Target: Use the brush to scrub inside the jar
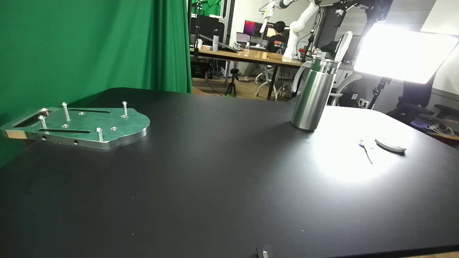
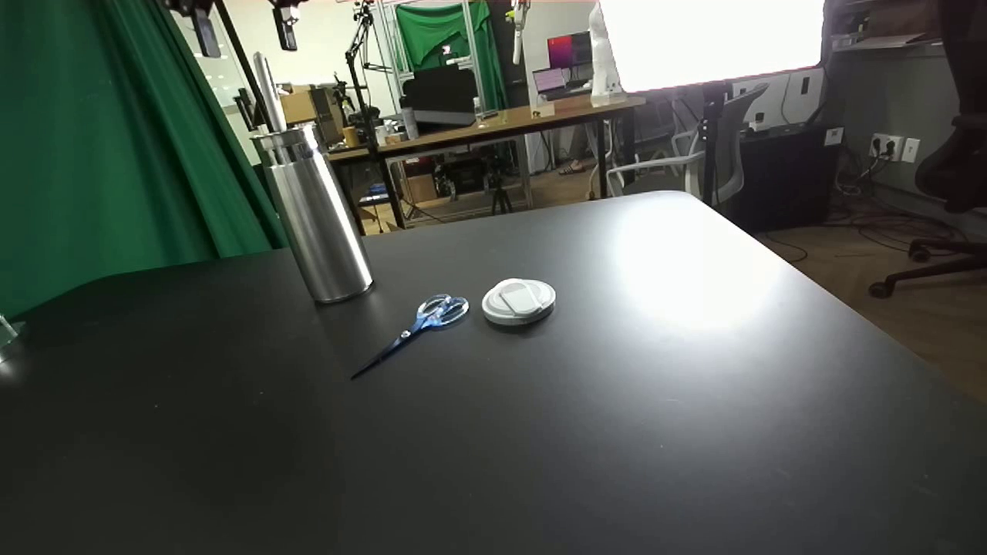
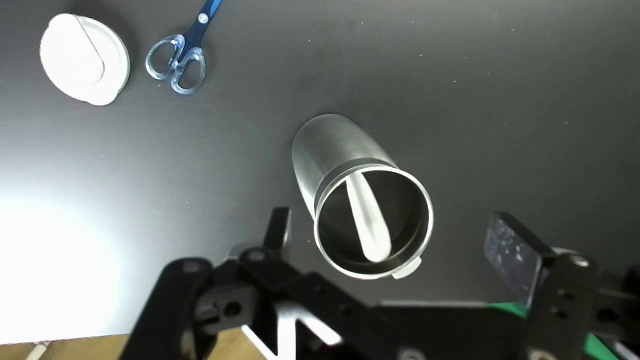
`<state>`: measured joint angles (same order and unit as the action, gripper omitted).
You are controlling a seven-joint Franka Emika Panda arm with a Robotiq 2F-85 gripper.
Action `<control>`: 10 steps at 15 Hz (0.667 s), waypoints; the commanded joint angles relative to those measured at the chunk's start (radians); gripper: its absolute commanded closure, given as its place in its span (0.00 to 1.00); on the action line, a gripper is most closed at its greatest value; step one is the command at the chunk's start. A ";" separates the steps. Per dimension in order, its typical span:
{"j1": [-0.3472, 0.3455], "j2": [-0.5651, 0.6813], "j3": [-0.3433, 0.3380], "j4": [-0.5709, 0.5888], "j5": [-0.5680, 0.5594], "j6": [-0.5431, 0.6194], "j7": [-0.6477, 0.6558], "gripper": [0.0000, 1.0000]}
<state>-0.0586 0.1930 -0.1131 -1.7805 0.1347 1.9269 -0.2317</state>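
Observation:
The jar is a tall, shiny silver cylinder standing on the black table in both exterior views. In the wrist view, its open mouth faces the camera and the jar stands beyond the fingers. The brush, with its pale handle sticking up out of the mouth, leans on the rim in both exterior views and in the wrist view. Its lower end is hidden in the jar. My gripper is open and empty, its fingers apart on either side of the mouth. Its fingertips show above the handle.
Blue scissors and a white round lid lie beside the jar; both show in all views. A metal plate with upright pegs lies at the table's left end, near the green curtain. The jar's side handle sticks out. A bright lamp stands behind.

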 commanded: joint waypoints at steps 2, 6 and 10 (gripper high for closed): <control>-0.018 0.006 0.021 -0.014 -0.031 0.024 0.012 0.00; -0.027 0.018 0.019 -0.042 -0.044 0.087 0.006 0.25; -0.033 0.025 0.023 -0.049 -0.041 0.104 0.010 0.47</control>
<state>-0.0754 0.2224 -0.1066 -1.8230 0.0975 2.0219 -0.2317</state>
